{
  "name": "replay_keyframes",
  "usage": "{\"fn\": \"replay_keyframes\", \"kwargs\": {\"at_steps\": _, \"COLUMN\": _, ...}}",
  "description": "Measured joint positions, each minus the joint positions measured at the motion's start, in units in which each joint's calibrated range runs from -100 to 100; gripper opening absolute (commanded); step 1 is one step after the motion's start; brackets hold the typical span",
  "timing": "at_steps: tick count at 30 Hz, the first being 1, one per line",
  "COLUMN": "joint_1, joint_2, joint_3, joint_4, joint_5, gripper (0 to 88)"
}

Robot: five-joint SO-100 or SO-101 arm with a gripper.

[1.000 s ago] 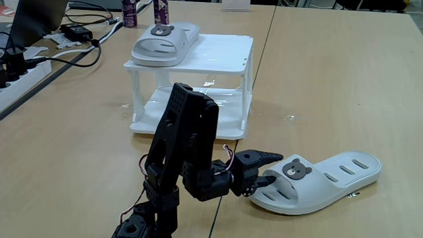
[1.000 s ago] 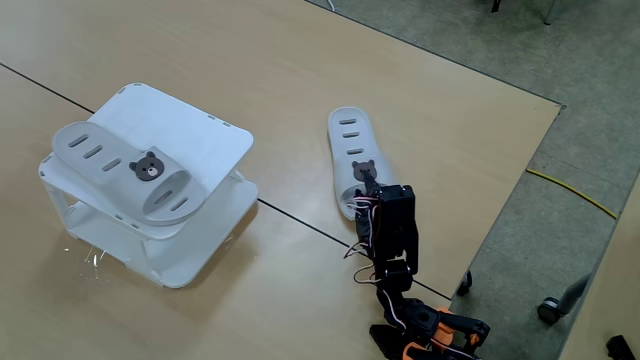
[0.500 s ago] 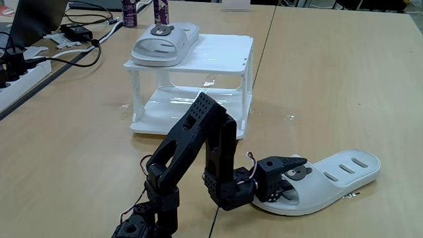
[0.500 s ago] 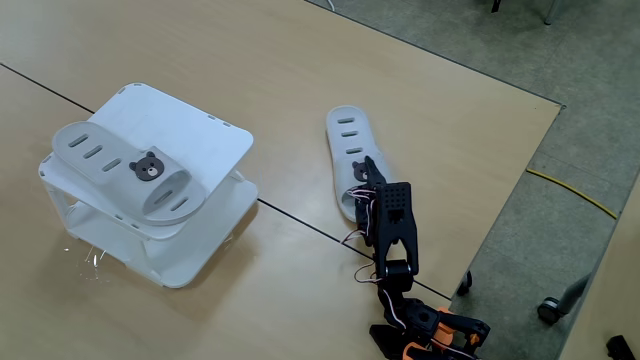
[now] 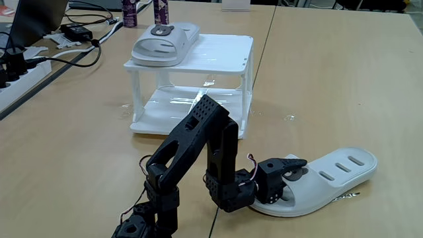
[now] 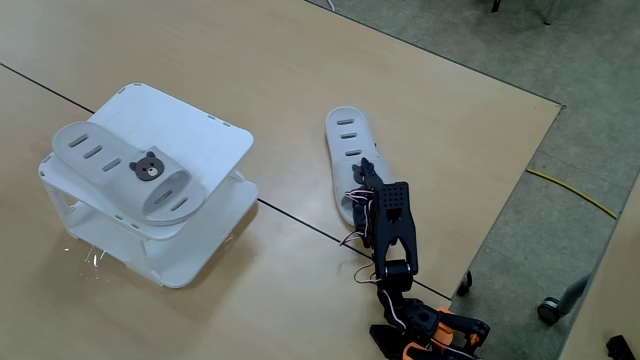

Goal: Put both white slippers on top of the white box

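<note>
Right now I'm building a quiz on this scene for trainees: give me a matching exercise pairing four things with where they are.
Things:
1. slipper on the box
2. second slipper
3. gripper
4. white box

Places:
A. lying flat on the table, near the arm
B. at the strap of the slipper on the table
C. resting on the glossy top tier
D. standing on the table, beyond the arm in the lower fixed view

Pairs: 1-C, 2-A, 3-B, 4-D

black arm [image 5: 198, 149] folded low, fingers [image 5: 289, 163] reaching forward, nearly closed
</note>
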Motion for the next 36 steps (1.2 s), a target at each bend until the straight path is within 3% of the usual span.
{"fn": "replay_keyframes", "kwargs": {"at_steps": 9, "joint_1": -0.75, "joint_2": -1.15, "joint_3": -5.75, "joint_4": 3.61, "joint_5": 0.0, "gripper": 0.8}}
{"fn": "replay_keyframes", "kwargs": {"at_steps": 13, "joint_1": 1.27, "joint_2": -10.89, "joint_3": -5.93, "joint_4": 17.51, "joint_5": 0.0, "gripper": 0.8}}
{"fn": "replay_keyframes", "kwargs": {"at_steps": 22, "joint_1": 1.72, "joint_2": -34.47, "joint_3": -30.28, "joint_4": 66.95, "joint_5": 0.0, "gripper": 0.8}}
{"fn": "replay_keyframes", "kwargs": {"at_steps": 30, "joint_1": 1.72, "joint_2": -34.89, "joint_3": -54.27, "joint_4": 88.84, "joint_5": 0.0, "gripper": 0.8}}
{"fn": "replay_keyframes", "kwargs": {"at_steps": 36, "joint_1": 1.72, "joint_2": -35.13, "joint_3": -56.78, "joint_4": 89.79, "joint_5": 0.0, "gripper": 0.8}}
